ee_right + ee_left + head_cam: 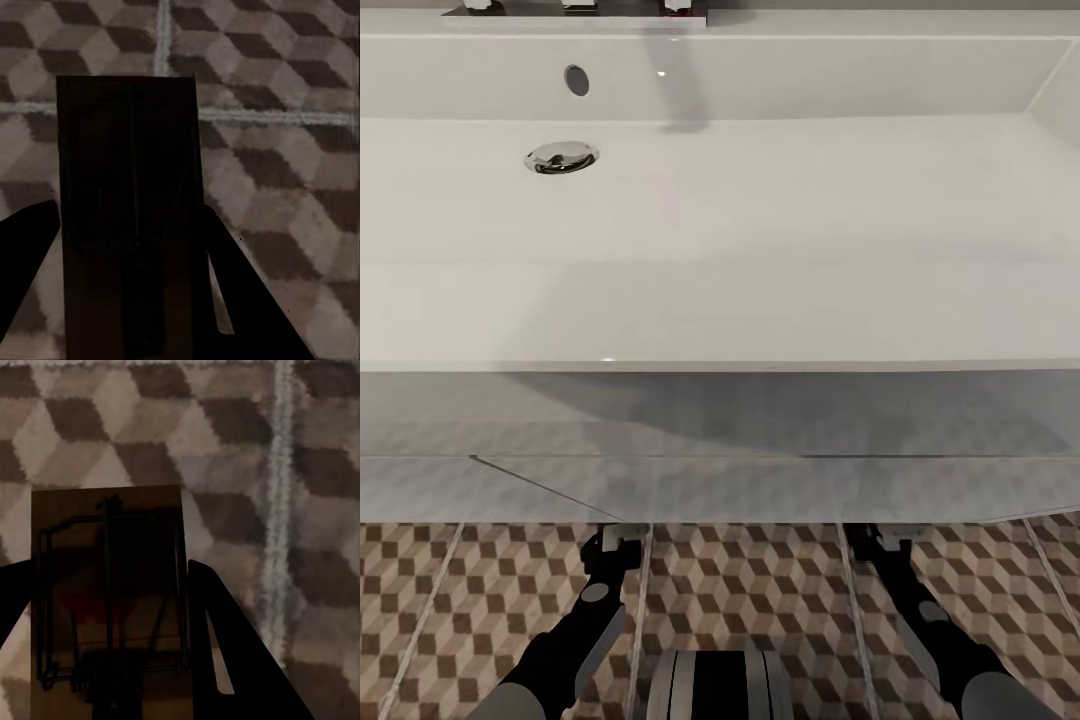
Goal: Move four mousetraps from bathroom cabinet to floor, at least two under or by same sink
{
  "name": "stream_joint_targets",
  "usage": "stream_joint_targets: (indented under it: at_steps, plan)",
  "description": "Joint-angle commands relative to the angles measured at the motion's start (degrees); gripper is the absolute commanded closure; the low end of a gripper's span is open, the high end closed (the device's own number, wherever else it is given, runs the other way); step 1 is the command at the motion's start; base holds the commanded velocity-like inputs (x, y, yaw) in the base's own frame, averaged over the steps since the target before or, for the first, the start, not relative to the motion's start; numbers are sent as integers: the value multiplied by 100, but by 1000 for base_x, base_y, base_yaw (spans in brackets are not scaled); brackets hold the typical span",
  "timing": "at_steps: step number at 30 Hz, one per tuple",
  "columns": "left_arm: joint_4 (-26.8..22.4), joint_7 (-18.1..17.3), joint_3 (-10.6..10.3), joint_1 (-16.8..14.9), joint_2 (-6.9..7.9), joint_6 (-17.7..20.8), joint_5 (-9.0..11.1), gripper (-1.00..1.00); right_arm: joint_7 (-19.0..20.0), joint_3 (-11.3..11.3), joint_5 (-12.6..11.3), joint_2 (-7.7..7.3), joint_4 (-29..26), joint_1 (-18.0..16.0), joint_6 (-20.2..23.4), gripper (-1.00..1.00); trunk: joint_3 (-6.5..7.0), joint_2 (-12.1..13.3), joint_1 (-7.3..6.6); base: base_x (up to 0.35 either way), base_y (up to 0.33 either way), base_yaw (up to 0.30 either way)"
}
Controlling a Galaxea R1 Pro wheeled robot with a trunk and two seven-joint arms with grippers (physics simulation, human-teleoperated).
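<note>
The wide white rectangular sink (760,200) with its round shiny drain (561,157) stands in front of the robot, above the brown, beige and white cube-pattern tiled floor (750,585). Both arms hang low over the tiles, just in front of the sink unit. The left claw (112,660) grips a small flat brown wooden mousetrap (109,585) with dark wire parts — held above the floor. The right claw (131,300) grips another, darker mousetrap board (127,202) — also over the tiles.
</note>
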Motion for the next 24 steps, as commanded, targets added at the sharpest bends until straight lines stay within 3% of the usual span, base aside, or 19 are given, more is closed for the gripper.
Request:
stream_joint_targets:
  at_steps: [1,7,24]
  plan:
    - [0,13,1,0,1,9,-20,100,0,1,-11,4,19,5,-182,100,0,0,0,0,0,0]
    - [0,13,-1,-2,1,10,-21,100,0,16,-27,10,183,11,-488,100,0,0,0,0,0,0]
    - [0,13,-1,0,1,9,-21,100,18,20,-29,11,233,12,-500,100,0,0,0,0,0,0]
